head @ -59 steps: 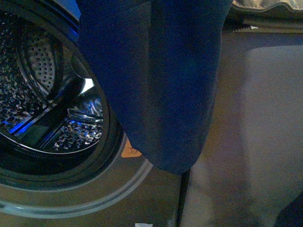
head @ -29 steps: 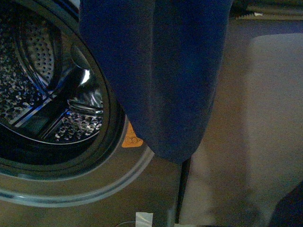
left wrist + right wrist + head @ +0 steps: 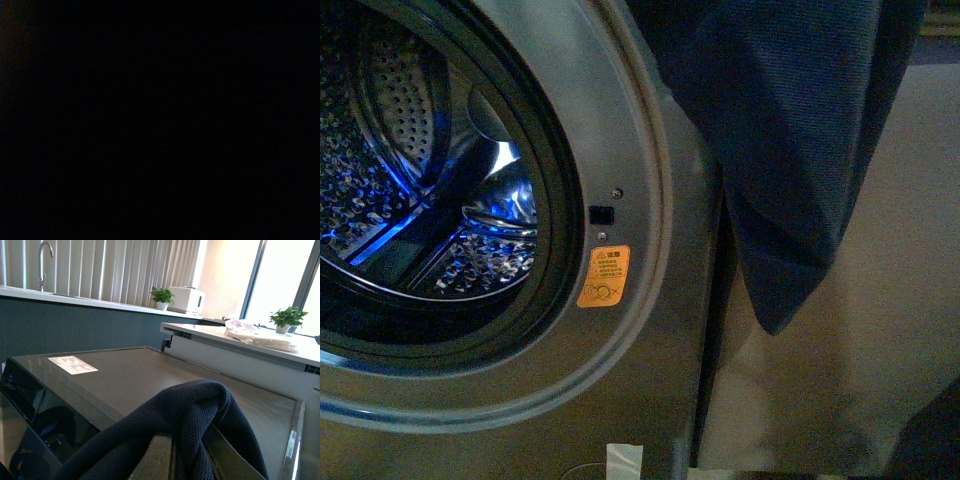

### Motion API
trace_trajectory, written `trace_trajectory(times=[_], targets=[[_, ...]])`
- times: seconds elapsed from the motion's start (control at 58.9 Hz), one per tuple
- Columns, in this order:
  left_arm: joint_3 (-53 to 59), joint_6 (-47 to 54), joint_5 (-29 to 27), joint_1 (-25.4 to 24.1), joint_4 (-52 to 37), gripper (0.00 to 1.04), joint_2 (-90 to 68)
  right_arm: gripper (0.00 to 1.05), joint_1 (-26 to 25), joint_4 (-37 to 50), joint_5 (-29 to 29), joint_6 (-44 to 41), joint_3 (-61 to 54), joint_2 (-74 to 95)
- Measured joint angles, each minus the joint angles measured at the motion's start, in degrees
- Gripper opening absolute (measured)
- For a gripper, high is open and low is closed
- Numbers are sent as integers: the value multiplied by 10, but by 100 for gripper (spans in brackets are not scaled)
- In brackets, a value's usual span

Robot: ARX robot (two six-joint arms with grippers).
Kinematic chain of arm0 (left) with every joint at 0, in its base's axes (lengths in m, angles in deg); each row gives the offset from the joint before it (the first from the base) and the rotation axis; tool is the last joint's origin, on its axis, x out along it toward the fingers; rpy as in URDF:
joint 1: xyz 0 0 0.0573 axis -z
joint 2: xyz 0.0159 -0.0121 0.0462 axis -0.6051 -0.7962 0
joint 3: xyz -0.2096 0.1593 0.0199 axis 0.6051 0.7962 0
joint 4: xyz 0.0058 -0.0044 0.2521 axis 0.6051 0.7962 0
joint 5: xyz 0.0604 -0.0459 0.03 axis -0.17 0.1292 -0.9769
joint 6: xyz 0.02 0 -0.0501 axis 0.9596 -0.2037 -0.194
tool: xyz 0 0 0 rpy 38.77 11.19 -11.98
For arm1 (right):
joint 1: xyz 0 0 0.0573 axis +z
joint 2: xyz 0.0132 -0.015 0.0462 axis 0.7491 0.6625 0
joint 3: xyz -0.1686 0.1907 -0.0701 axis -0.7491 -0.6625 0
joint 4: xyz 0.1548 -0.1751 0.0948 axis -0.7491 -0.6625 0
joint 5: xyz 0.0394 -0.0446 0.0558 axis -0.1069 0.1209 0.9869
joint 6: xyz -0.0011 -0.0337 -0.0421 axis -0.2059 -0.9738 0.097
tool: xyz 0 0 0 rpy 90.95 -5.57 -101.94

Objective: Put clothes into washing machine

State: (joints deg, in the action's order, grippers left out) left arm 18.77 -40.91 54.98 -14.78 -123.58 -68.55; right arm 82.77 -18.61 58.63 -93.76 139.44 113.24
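Note:
The clothes, a dark navy knit garment, hang limp at the upper right of the front view, to the right of the washing machine's round port. The washing machine is silver-grey, with a black rubber seal, a perforated steel drum lit blue and an orange sticker. In the right wrist view my right gripper is shut on the clothes, which drape over both fingers, above the machine's flat top. The left wrist view is dark. Neither gripper shows in the front view.
A plain grey panel stands right of the machine, past a dark gap. The right wrist view shows a white counter with clear plastic wrapping, potted plants, a tap and vertical blinds behind.
The clothes have moved to the right and up, off the front of the port. The seal's right side, the door latch and the whole orange sticker now show.

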Motion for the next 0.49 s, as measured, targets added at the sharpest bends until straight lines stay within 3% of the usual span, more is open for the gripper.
trace_trajectory(times=[0.204, 0.492], targets=[[-47, 64, -201, 68, 43, 98, -34, 5, 0, 0, -2, 0, 0, 0], [-74, 168, -360, 153, 60, 98, -56, 5, 0, 0, -2, 0, 0, 0]])
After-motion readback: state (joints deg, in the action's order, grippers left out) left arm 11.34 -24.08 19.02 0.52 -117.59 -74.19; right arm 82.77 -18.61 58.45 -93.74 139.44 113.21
